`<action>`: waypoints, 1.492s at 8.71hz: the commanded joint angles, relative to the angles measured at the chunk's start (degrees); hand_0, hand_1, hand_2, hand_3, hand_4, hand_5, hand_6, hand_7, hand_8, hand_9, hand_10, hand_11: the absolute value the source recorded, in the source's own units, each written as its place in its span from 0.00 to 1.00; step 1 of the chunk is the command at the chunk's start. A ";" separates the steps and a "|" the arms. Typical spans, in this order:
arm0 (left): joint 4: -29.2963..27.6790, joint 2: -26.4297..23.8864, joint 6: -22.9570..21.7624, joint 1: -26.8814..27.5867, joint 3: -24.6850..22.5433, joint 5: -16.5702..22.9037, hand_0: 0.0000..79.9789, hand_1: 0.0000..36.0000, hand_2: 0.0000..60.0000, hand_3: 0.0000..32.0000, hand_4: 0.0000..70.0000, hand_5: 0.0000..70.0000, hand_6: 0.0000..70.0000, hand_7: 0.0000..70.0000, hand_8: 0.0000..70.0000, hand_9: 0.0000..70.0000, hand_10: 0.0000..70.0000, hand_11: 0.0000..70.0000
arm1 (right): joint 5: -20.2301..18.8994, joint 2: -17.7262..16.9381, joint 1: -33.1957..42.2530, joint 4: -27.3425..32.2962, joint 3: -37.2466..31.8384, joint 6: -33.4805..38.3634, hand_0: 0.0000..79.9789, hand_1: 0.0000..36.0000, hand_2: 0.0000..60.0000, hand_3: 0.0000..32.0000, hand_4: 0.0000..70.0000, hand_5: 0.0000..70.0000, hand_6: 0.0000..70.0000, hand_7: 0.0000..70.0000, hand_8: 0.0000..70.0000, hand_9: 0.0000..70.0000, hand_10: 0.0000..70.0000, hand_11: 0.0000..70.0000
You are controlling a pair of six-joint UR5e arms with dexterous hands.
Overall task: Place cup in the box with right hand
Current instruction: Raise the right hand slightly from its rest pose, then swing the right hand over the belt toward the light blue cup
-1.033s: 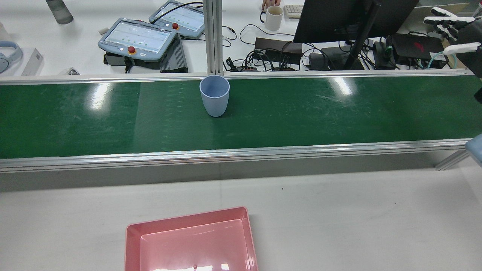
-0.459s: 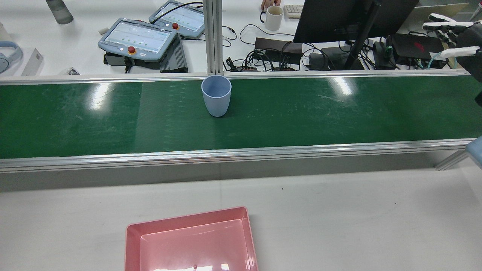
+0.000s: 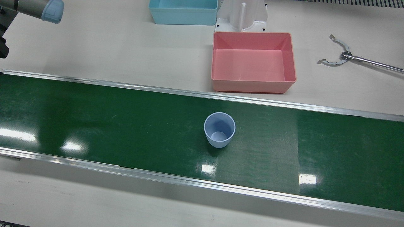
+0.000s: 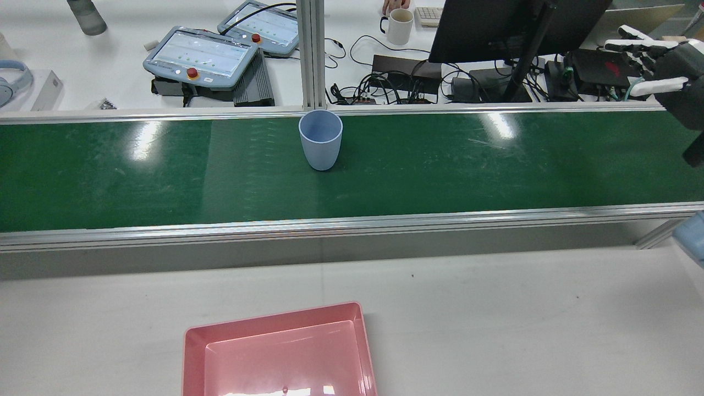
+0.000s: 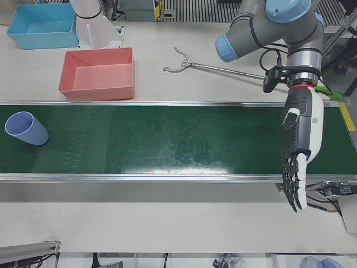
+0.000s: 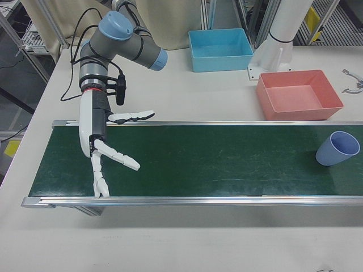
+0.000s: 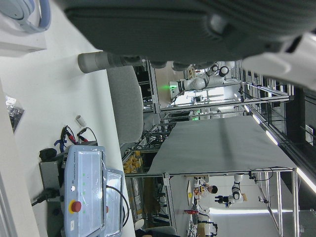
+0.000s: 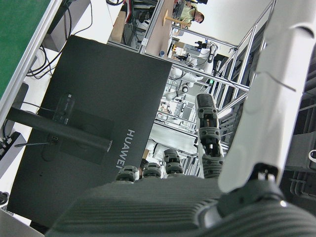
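— What has changed in the last second?

— The cup (image 4: pixel 320 139) has drifted a little toward 3 o'clock in the rear view, upright on the green belt (image 4: pixel 495 165), so the belt looks to be carrying it toward your right hand (image 6: pixel 108 150). That hand has slid in from the 2 o'clock corner of the rear view, fingers (image 6: pixel 116 154) spread, holding nothing.

— Where does that leave me?

— Well apart from the cup. In the right-front view your hand hangs over the belt at 9 o'clock and the cup (image 6: pixel 337 148) is at 3 o'clock. I judge you're early in the reach: wait or move to meet it, staying open.

— And the box?

— The pink box (image 3: pixel 254 61) sits empty on the table just beyond the belt, at 12 o'clock from the cup in the front view.

— The left hand?

— The left hand (image 5: pixel 298 151) stretches out over its own end of the belt, open and idle.
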 commanded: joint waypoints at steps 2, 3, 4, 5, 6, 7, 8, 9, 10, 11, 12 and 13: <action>0.00 0.00 0.02 -0.02 0.00 0.00 0.00 0.00 0.00 0.00 0.00 0.00 0.00 0.00 0.00 0.00 0.00 0.00 | 2.93 0.15 -4.20 0.48 0.82 0.18 0.67 0.35 0.00 0.00 0.33 0.08 0.05 0.14 0.05 0.07 0.05 0.09; 0.00 0.00 0.02 -0.02 0.00 0.00 0.00 0.00 0.00 0.00 0.00 0.00 0.00 0.00 0.00 0.00 0.00 0.00 | 2.85 0.15 -4.20 0.57 0.82 0.18 0.67 0.34 0.00 0.00 0.34 0.08 0.05 0.15 0.05 0.07 0.05 0.09; 0.00 0.00 0.02 0.07 0.00 0.00 0.00 0.00 0.00 0.00 0.00 0.00 0.00 0.00 0.00 0.00 0.00 0.00 | 2.84 0.15 -4.37 0.57 0.65 0.18 0.67 0.34 0.00 0.00 0.34 0.08 0.05 0.15 0.05 0.07 0.04 0.08; 0.00 0.00 0.02 0.07 0.00 0.00 0.00 0.00 0.00 0.00 0.00 0.00 0.00 0.00 0.00 0.00 0.00 0.00 | 2.84 0.15 -4.64 0.57 0.47 0.09 0.67 0.34 0.00 0.00 0.34 0.08 0.05 0.15 0.05 0.07 0.04 0.08; 0.00 0.00 0.02 -0.02 0.00 0.00 0.00 0.00 0.00 0.00 0.00 0.00 0.00 0.00 0.00 0.00 0.00 0.00 | 2.84 0.15 -4.90 0.57 0.47 0.09 0.67 0.34 0.00 0.00 0.35 0.08 0.05 0.17 0.05 0.08 0.04 0.09; 0.00 0.00 -0.07 -0.02 0.00 0.00 0.00 0.00 0.00 0.00 0.00 0.00 0.00 0.00 0.00 0.00 0.00 0.00 | 2.84 0.42 -5.25 0.57 0.47 0.09 0.67 0.34 0.00 0.00 0.35 0.08 0.05 0.17 0.05 0.08 0.04 0.09; 0.00 0.00 -0.07 -0.02 0.00 0.00 0.00 0.00 0.00 0.00 0.00 0.00 0.00 0.00 0.00 0.00 0.00 0.00 | 2.84 0.59 -5.78 0.57 0.65 0.00 0.67 0.33 0.00 0.00 0.35 0.08 0.05 0.17 0.05 0.08 0.04 0.09; 0.00 0.00 -0.07 0.07 0.00 0.00 0.00 0.00 0.00 0.00 0.00 0.00 0.00 0.00 0.00 0.00 0.00 0.00 | 2.84 0.77 -6.83 0.57 0.82 -0.43 0.66 0.33 0.00 0.00 0.35 0.08 0.05 0.17 0.05 0.08 0.05 0.09; 0.00 0.00 0.02 -0.02 0.00 0.00 0.00 0.00 0.00 0.00 0.00 0.00 0.00 0.00 0.00 0.00 0.00 0.00 | 2.84 1.29 -7.53 0.57 0.91 -1.57 0.67 0.34 0.00 0.00 0.35 0.08 0.05 0.17 0.05 0.08 0.05 0.09; 0.00 0.00 0.02 -0.02 0.00 0.00 0.00 0.00 0.00 0.00 0.00 0.00 0.00 0.00 0.00 0.00 0.00 0.00 | 2.84 2.43 -8.24 0.57 0.91 -2.63 0.66 0.34 0.00 0.00 0.35 0.08 0.05 0.17 0.05 0.07 0.04 0.09; 0.00 0.09 0.02 0.07 0.00 0.00 0.00 0.00 0.00 0.00 0.00 0.00 0.00 0.00 0.00 0.00 0.00 0.00 | 2.84 4.09 -9.90 0.57 0.91 -4.12 0.66 0.33 0.00 0.00 0.35 0.08 0.05 0.16 0.05 0.07 0.04 0.09; 0.00 0.00 -0.07 -0.02 0.00 0.00 0.00 0.00 0.00 0.00 0.00 0.00 0.00 0.00 0.00 0.00 0.00 0.00 | 3.02 5.94 -11.91 0.57 0.65 -6.48 0.65 0.33 0.00 0.00 0.34 0.08 0.05 0.15 0.04 0.07 0.04 0.08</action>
